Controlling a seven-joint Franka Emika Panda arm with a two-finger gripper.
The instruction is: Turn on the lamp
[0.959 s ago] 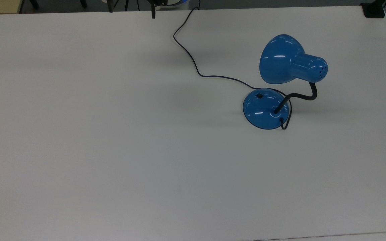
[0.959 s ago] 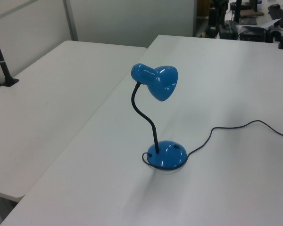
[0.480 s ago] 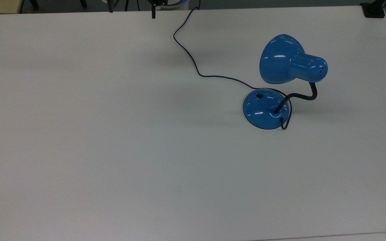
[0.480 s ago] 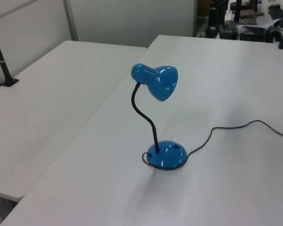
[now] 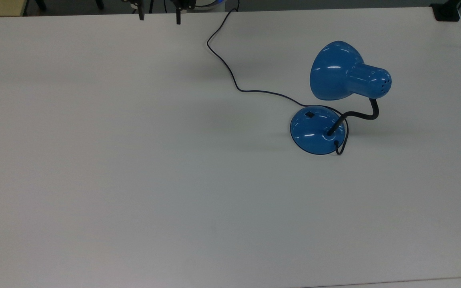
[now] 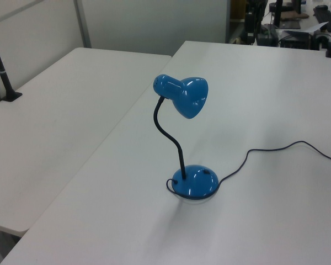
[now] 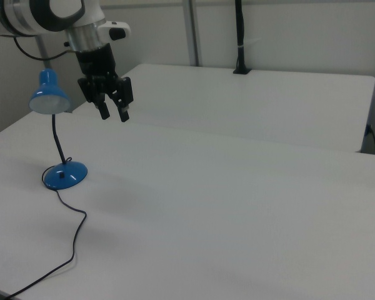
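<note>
The lamp stands on the white table (image 5: 134, 160), toward the top view's right. Its glossy blue shade (image 5: 336, 72) hangs on a black gooseneck (image 5: 358, 116) over a round blue base (image 5: 314, 132). A small black switch (image 5: 309, 115) sits on the base. A thin black cord (image 5: 234, 82) runs off to the table's far edge. The left view shows the shade (image 6: 188, 96) and base (image 6: 196, 181). My gripper (image 7: 114, 114) hangs open and holds nothing, in the air to the right view's right of the shade (image 7: 49, 97), above and apart from the base (image 7: 65, 175). Its fingertips (image 5: 141, 16) poke in at the top view's upper edge.
A second white table (image 6: 55, 121) adjoins this one, with a black clamped post (image 6: 5, 83) on it, also seen as a post (image 7: 239, 37) in the right view. A black clamp (image 5: 446, 12) sits at the table's corner at the top view's upper right.
In the top view the two fingertips have shifted along the upper edge and stand closer together than before. The lamp and cord have not moved.
</note>
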